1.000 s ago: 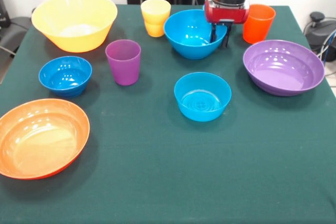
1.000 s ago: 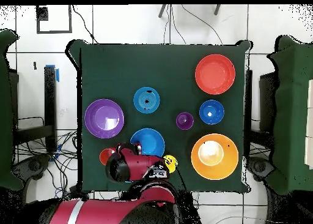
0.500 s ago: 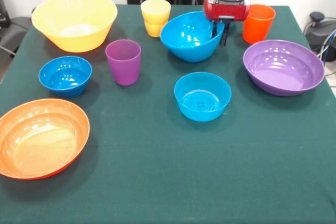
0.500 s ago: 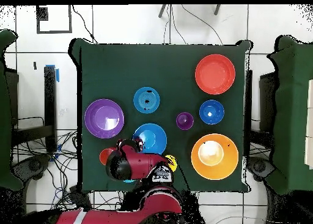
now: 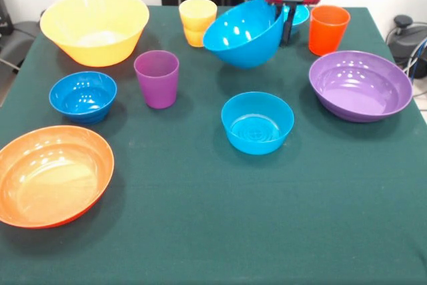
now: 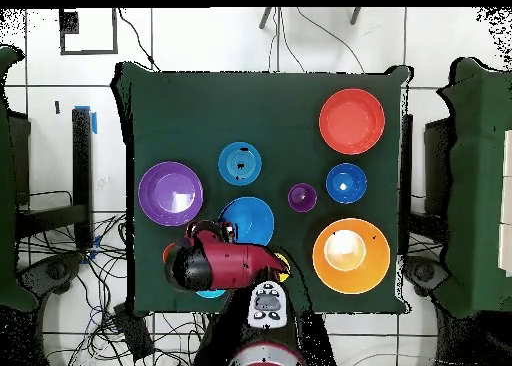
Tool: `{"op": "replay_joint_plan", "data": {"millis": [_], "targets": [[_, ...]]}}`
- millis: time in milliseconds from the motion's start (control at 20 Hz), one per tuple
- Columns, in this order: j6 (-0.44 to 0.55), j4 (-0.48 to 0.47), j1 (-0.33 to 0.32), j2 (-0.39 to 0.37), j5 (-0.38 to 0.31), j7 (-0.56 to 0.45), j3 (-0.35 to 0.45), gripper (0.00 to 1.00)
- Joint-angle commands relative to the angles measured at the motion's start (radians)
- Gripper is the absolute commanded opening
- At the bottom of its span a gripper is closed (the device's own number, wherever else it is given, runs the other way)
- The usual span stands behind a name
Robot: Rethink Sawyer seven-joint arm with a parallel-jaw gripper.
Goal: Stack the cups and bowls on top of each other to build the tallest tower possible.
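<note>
- A dark green tabletop [image 5: 200,231] fills the scene, with white wall and floor around it, and nothing is stacked yet: every piece but the one I hold sits apart on the cloth.
- My pincer [image 5: 283,26] is clenched on the right rim of a mid-blue bowl [image 5: 243,33], one finger inside the wall and one outside.
- I hold that bowl by one edge only, so it hangs tilted, its mouth turned toward the camera across the table and its free side sagging low; it looks clear of the cloth.
- Behind it, just under my wrist, a sliver of a cyan bowl [image 5: 297,13] shows; how it sits I cannot tell.
- The orange cup [image 5: 328,29] stands just beside my pincer, the yellow cup [image 5: 197,21] on the other side of the lifted bowl, so I have little room to swing sideways.
- The lighter blue bowl [image 5: 257,122] sits upright in the middle, open and unobstructed, a likely seat for the one I carry.
- The wide purple bowl [image 5: 360,85], the wide orange bowl [image 5: 52,174] and the large yellow bowl [image 5: 95,27] lie toward the edges; their broad bottoms would serve as a base.
- The small dark blue bowl [image 5: 83,95] and purple cup [image 5: 157,78] stand near each other, suited to the top of a tower.
- Risk, as I judge it: a one-sided rim grip may slip.
</note>
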Motion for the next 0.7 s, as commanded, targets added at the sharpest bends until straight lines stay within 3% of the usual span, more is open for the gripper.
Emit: {"op": "replay_joint_plan", "data": {"millis": [50, 300, 700], "targets": [[0.251, -0.071, 0.016, -0.119, 0.026, 0.074, 0.080, 0.00], [0.354, -0.121, 0.029, -0.153, 0.020, 0.072, 0.067, 0.00], [0.384, -0.226, 0.006, -0.113, 0.016, 0.066, 0.095, 0.00]]}}
